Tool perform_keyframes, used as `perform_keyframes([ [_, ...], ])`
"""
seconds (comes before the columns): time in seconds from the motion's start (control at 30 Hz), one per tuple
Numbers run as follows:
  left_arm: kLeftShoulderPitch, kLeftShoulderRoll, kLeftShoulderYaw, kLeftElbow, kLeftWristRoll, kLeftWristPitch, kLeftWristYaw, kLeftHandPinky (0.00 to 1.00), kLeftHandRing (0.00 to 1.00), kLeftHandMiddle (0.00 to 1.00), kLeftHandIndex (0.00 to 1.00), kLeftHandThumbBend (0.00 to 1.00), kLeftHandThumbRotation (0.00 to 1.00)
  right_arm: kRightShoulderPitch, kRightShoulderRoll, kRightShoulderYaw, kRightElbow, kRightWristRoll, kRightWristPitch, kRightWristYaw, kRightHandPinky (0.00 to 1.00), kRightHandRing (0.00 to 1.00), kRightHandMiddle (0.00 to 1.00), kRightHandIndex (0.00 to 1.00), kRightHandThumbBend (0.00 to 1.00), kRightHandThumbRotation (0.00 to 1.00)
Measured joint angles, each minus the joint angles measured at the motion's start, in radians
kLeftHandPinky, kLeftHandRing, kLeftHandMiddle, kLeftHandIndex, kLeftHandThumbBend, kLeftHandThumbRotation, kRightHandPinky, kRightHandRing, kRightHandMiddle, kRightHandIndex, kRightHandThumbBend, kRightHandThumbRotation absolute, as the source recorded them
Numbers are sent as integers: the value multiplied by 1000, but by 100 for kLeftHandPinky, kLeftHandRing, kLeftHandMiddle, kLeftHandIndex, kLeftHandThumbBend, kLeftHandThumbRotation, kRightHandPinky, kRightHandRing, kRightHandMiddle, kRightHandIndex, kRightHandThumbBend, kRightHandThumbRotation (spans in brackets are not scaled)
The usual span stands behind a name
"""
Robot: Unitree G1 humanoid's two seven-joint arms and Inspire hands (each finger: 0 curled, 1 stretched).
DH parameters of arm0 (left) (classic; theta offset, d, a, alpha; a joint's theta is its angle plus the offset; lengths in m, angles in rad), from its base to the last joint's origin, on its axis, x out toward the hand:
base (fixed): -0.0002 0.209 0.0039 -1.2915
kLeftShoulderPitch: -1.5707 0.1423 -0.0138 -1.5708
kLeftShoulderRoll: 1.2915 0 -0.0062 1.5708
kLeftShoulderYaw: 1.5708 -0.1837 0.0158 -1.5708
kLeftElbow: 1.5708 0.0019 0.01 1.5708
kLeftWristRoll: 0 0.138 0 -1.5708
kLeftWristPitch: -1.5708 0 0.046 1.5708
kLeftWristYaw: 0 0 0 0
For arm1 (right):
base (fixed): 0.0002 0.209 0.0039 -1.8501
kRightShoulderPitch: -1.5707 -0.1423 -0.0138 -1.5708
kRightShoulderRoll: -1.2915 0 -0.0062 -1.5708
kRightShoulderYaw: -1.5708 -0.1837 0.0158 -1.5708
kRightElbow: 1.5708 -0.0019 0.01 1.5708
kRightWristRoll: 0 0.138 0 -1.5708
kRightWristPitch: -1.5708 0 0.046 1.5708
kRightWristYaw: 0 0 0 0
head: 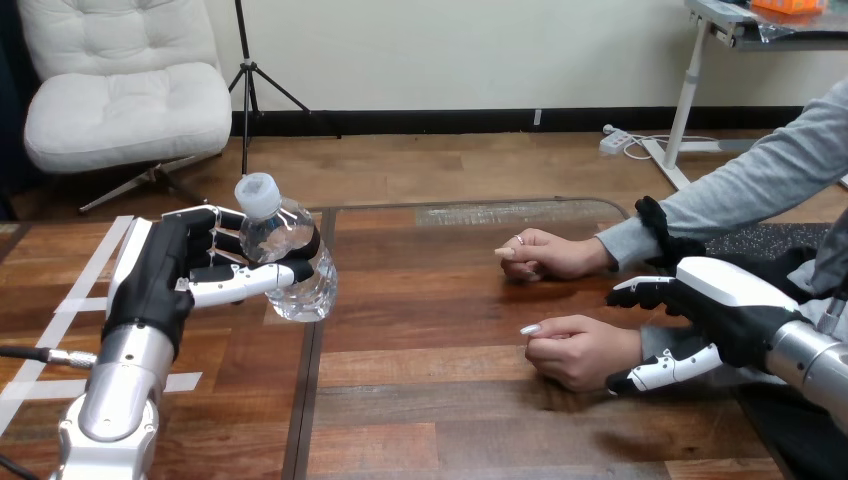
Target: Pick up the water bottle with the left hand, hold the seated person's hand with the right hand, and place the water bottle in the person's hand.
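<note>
Pickup done; hand-hold and handover left.
Over the wooden surface (pixel 450 420), the left hand (pixel 160 285) is wrapped round the water bottle (pixel 295 260), held clear of the wood. Far right of the water bottle, the right hand (pixel 725 305) is spread wide beside the wrist of the person's nearer hand (pixel 580 350), not closed on it; that hand lies loosely fisted on the surface and likely must open to receive the water bottle.

— How's the light?
— Soft, even and fairly bright, from overhead. The table (pixel 440 420) has a dull sheen.
— Shadows?
— A faint one under the person's nearer hand (pixel 575 350), toward the near edge. Small highlights glint on the water bottle (pixel 295 270) and the left silver forearm (pixel 125 385).
</note>
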Motion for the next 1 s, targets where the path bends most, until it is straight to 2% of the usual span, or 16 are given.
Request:
perform_keyframes([
  [0.7, 1, 0, 19, 0, -3, 0, -7, 30, 37, 42, 44, 68, 0, -48, -30, 39, 15, -45, 29, -14, 78, 83, 84, 82, 100, 32],
  [1.0, 2, 0, 24, 0, -4, 0, -10, 30, 37, 42, 44, 68, 0, -67, -31, 69, 34, -67, 47, -24, 75, 83, 84, 82, 100, 24],
])
